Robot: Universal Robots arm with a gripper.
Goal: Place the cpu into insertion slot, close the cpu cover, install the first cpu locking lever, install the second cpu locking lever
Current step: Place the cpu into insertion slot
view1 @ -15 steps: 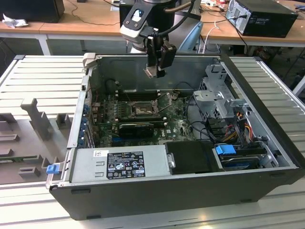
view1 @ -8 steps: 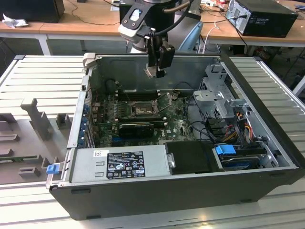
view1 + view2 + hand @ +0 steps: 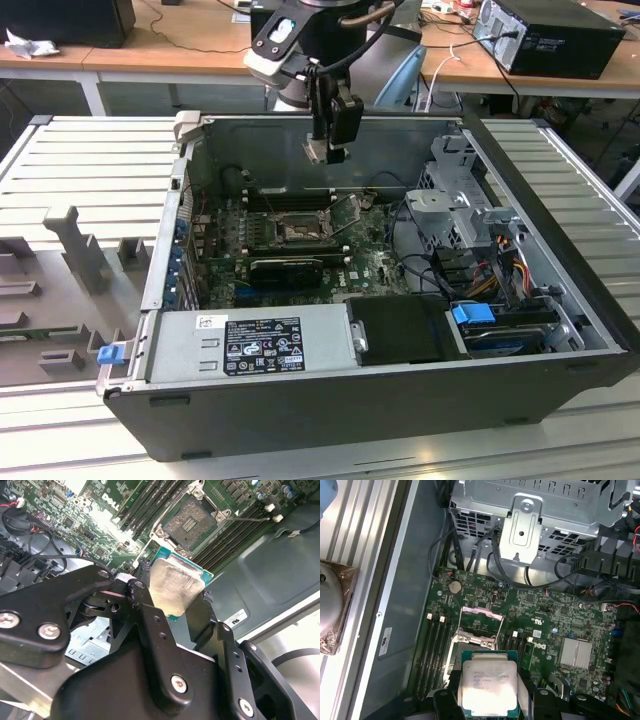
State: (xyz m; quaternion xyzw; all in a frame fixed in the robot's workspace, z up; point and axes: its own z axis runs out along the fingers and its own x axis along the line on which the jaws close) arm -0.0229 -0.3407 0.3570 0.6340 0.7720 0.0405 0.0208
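My gripper (image 3: 322, 150) hangs over the open computer case, shut on the cpu (image 3: 489, 687), a silvery-grey square chip on a green backing. In the second wrist view the black fingers (image 3: 142, 597) clamp two opposite edges of the cpu (image 3: 175, 587). The insertion slot (image 3: 297, 231) lies below on the green motherboard, uncovered, with its dark centre (image 3: 191, 524) showing. The cpu is in the air, clear of the slot. The cpu cover (image 3: 480, 611) stands raised at the slot's right side in the exterior view. A thin wire lever (image 3: 247, 518) sticks out from a corner of the slot.
Long black memory slots (image 3: 434, 650) flank the slot. A long black card (image 3: 285, 268) lies nearby. A metal drive cage (image 3: 450, 200) with cables stands at the exterior view's right, a power supply (image 3: 250, 345) at the front. The case walls (image 3: 400, 140) enclose the board.
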